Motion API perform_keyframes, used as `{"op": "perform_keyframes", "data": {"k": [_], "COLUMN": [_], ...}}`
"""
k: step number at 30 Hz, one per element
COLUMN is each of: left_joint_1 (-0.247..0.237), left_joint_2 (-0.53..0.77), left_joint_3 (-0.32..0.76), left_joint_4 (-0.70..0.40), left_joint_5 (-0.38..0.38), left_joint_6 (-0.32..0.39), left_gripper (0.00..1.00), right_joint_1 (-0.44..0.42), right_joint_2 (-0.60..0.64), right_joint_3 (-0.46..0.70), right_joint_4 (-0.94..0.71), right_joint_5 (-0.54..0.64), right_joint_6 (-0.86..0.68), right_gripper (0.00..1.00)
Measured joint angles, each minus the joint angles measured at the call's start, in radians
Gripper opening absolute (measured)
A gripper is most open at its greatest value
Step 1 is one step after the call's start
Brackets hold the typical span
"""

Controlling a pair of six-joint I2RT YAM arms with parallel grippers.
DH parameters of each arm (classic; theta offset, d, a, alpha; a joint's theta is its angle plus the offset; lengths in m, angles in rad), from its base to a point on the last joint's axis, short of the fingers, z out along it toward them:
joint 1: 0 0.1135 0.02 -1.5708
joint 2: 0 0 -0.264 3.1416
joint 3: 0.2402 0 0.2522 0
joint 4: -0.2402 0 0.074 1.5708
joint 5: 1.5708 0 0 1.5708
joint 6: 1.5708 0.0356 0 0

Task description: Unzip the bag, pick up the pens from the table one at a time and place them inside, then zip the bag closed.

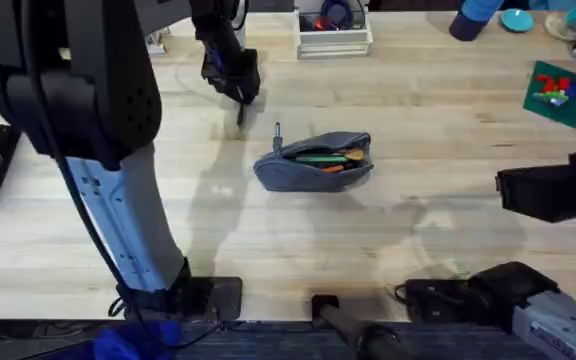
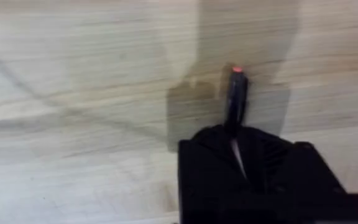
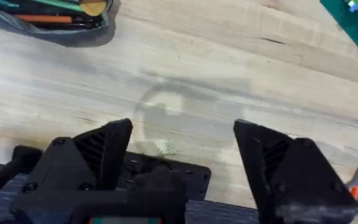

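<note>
Pens and pouch share the pale wooden bench (image 1: 418, 240) in this moment. Nearest the arm bases, the right hand (image 3: 182, 149) sits high over bare wood at the right side, its 2 black fingers (image 3: 110, 146) spread wide with nothing between them. Farther out, at the middle of the bench, the blue-grey bag (image 1: 315, 160) lies unzipped, orange and green pens visible inside its open mouth; its zipper pull (image 1: 277, 130) sticks out toward the far side. Just beyond and to the left of the bag, the left hand (image 1: 240, 100) points down at the bench, fingers closed around a slim black pen (image 2: 235, 93) with a red tip, which juts out past the fingertips close above the wood. A white wire tray (image 1: 334, 35) stands at the far edge.
</note>
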Motion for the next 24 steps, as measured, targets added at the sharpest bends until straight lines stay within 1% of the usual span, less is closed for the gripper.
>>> {"op": "perform_keyframes", "data": {"k": [1,2,13,20,24], "left_joint_1": [-0.002,-0.002,0.0,0.0,-0.001], "left_joint_2": [0.0,0.0,-0.001,-0.003,-0.055], "left_joint_3": [0.0,0.0,0.003,0.015,0.015], "left_joint_4": [0.001,0.002,-0.008,-0.085,-0.113], "left_joint_5": [-0.001,-0.002,0.005,0.001,-0.002], "left_joint_6": [-0.003,-0.002,-0.005,0.001,0.018], "left_gripper": [0.059,0.05,0.043,0.043,0.043], "right_joint_1": [0.0,0.0,0.0,0.0,0.0], "right_joint_2": [0.0,0.0,0.0,0.0,0.0], "right_joint_3": [0.0,0.0,0.0,0.0,0.0], "right_joint_4": [0.0,0.0,0.0,0.0,0.0], "right_joint_5": [0.0,0.0,0.0,0.0,0.0], "right_joint_6": [0.0,0.0,0.0,0.0,0.0], "right_gripper": [0.999,0.999,0.999,0.999,0.999]}}
